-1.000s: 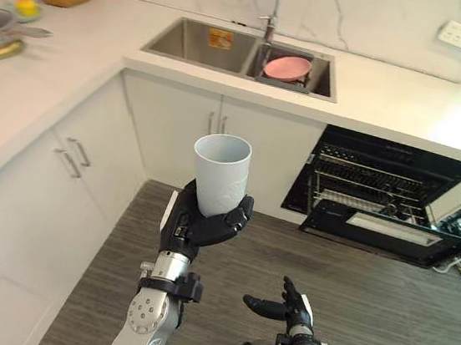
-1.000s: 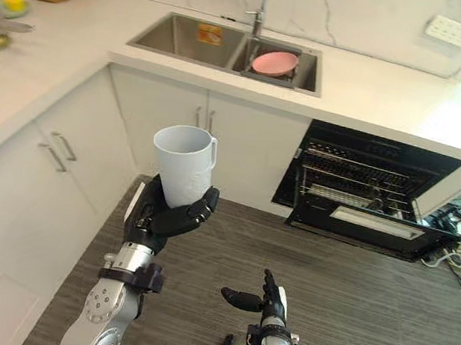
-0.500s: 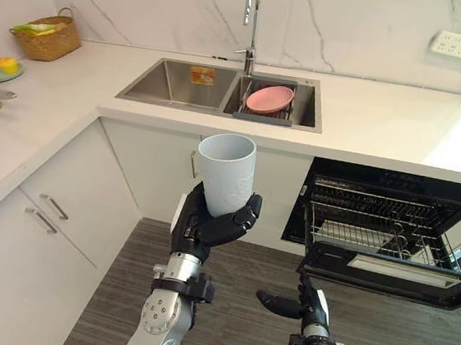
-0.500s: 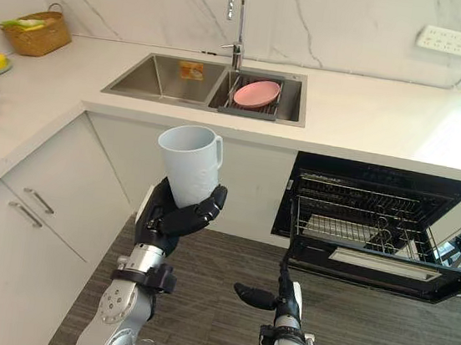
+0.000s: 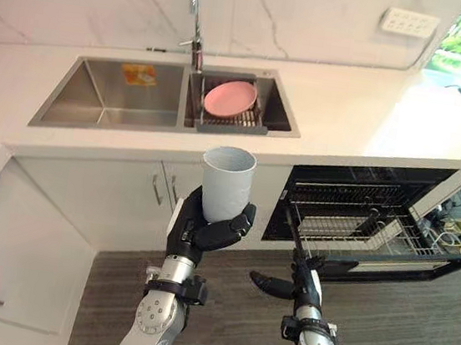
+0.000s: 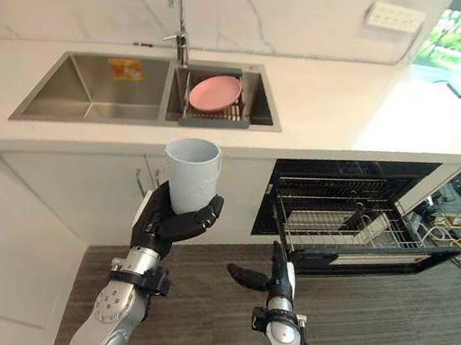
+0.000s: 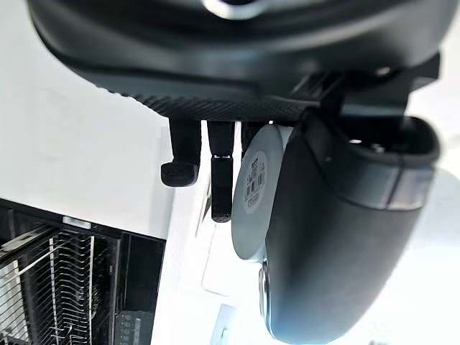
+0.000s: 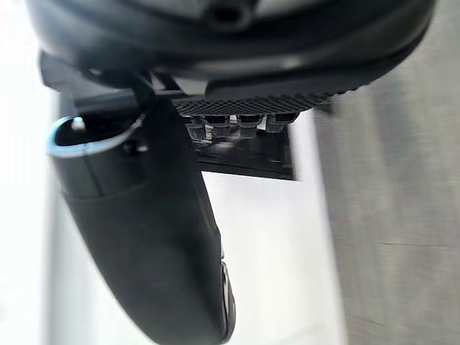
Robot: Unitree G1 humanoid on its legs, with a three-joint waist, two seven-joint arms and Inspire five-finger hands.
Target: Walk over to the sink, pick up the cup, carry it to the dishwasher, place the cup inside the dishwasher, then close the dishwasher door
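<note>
Count from my station: one cup (image 5: 227,182), one pink plate (image 5: 230,97), one tap (image 5: 195,17), one sink (image 5: 104,105) with two basins, one dishwasher (image 5: 361,207), one wall socket (image 5: 409,22).

Left hand (image 5: 206,230): fingers (image 5: 239,222) curled round the cup's lower part from one side, thumb on the other, and the cup stands upright out of the grip in mid-air, mouth up. The cup is pale grey-white and plain, widening a little toward the rim. In the left wrist view its round base (image 7: 251,188) carries a small label.

Right hand (image 5: 300,280) is low, beside and below the left fingers. Its fingers are straight and close together, pointing up, thumb stuck out sideways, holding nothing.

Beyond the left fingers are the white tabletop (image 5: 347,111) and the sink. The plate leans in the basin nearer the tap. Past the right fingertips the dishwasher stands open, with its wire rack (image 5: 367,227) showing.
</note>
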